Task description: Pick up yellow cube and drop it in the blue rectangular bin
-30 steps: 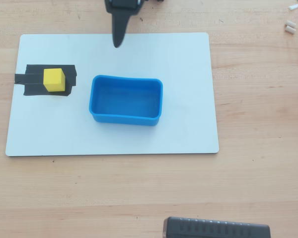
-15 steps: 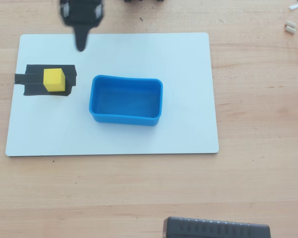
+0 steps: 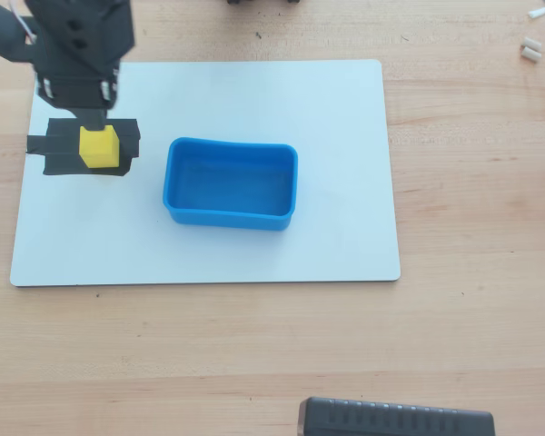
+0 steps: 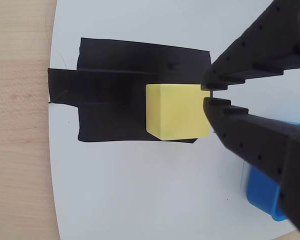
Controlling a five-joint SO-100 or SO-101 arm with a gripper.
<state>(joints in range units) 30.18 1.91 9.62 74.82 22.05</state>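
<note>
Broadly, a wooden table (image 3: 454, 318) carries a white board (image 3: 345, 136) whose long sides run left to right in the overhead view, with bare wood on every side of it. On the board, a little right of its middle, sits the blue bin (image 3: 231, 183), its long axis also running left to right and only slightly skewed against the board's edges; its open top faces up and white board lies free all around it. Near the board's left edge is a black tape patch (image 3: 59, 154), well apart from the bin, with a strip of white between them. The arm (image 3: 73, 45) comes in from the top left. The yellow cube (image 3: 99, 147) rests on the tape, its sides roughly square to the board's edges. In the wrist view the gripper (image 4: 208, 95) has its two black fingers nearly together, their tips just at the cube's (image 4: 177, 111) right-hand edge, not around it; whether they touch it I cannot tell. A corner of the bin (image 4: 262, 200) shows at lower right there.
</note>
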